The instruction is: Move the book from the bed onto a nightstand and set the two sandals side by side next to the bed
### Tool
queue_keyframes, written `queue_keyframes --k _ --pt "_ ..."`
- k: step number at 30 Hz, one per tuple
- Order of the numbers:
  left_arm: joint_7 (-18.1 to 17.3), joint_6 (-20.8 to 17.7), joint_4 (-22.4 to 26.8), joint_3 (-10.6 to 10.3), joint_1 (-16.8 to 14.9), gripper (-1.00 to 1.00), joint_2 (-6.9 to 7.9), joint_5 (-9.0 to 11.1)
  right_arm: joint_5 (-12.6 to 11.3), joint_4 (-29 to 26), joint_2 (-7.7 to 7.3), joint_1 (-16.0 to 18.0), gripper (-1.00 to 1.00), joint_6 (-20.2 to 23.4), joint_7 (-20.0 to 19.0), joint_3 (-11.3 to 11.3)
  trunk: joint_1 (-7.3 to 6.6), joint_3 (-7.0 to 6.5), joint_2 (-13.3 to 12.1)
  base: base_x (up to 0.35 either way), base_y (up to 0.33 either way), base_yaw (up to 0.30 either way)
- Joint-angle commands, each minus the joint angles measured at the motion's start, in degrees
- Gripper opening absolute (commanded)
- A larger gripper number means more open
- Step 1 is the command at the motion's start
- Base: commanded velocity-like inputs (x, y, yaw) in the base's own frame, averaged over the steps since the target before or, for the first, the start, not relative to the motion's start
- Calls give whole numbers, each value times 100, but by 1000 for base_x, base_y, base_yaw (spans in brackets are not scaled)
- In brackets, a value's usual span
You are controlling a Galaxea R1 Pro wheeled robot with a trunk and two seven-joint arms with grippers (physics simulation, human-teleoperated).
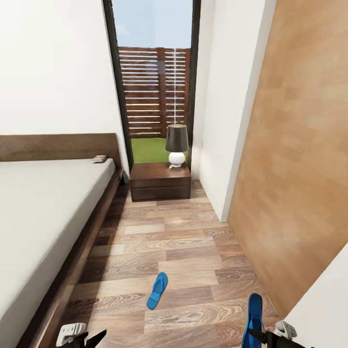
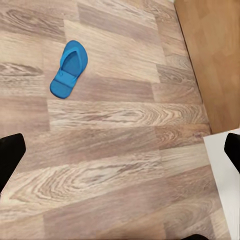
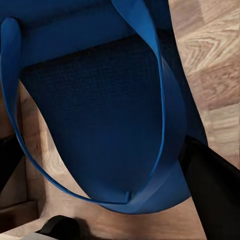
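Bedroom w/ white walls and grey-brown plank floor (image 1: 183, 251). Tall light-wood panel (image 1: 299, 169) fills the right side of the head view. Bed (image 1: 43, 212) runs along the left, dark frame, off-white mattress, long axis toward the headboard at the far wall. Black-framed window (image 1: 154, 82) straight ahead, slatted fence and grass beyond.

Nightstand (image 1: 160, 181) sits under the window, just beside the bed's head end, two drawer fronts facing the robot. Table lamp (image 1: 176, 145) w/ dark shade and white round base stands on its right half.

Held sandal (image 1: 254, 319), bright blue, is at the lower right of the head view, long axis approx. toward the window, rounded end away from the robot, near end in the right gripper (image 1: 263, 338). Right wrist view: black fingers (image 3: 212, 195) sit either side of the sole and strap, pinching it; whether it's fully off the floor can't be told.

Loose sandal (image 1: 157, 290) lies flat on the planks mid-aisle, between bed and panel, well apart from the held one; long axis tilted slightly right of the aisle line.

Left gripper (image 1: 89, 338) low at the lower left, near the bed frame, fingers spread wide apart, nothing between them, pointing down at the floor.

Book (image 1: 99, 158), small and thin, lies flat on the mattress's far right corner by the headboard, near the nightstand.
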State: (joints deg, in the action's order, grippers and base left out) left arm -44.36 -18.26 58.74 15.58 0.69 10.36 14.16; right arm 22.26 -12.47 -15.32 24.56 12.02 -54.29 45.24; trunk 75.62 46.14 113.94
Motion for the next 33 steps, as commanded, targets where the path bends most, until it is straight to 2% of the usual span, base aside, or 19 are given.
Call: queue_keyframes --k 1,15,22,33 --pt "-6 -54 6 1 1 100 1 47 25 -8 3 5 -100 61 -29 49 2 4 2 267 2 0" --pt "-3 -54 6 1 1 100 2 43 42 -12 3 5 -100 55 -12 47 2 5 2 327 0 -1" --pt "-9 -54 6 5 1 100 1 48 35 -18 3 5 -100 55 -18 47 2 24 2 314 0 -112" --pt "-11 -54 6 7 1 100 1 51 34 -19 3 5 -100 55 -20 47 2 43 2 57 0 -7"
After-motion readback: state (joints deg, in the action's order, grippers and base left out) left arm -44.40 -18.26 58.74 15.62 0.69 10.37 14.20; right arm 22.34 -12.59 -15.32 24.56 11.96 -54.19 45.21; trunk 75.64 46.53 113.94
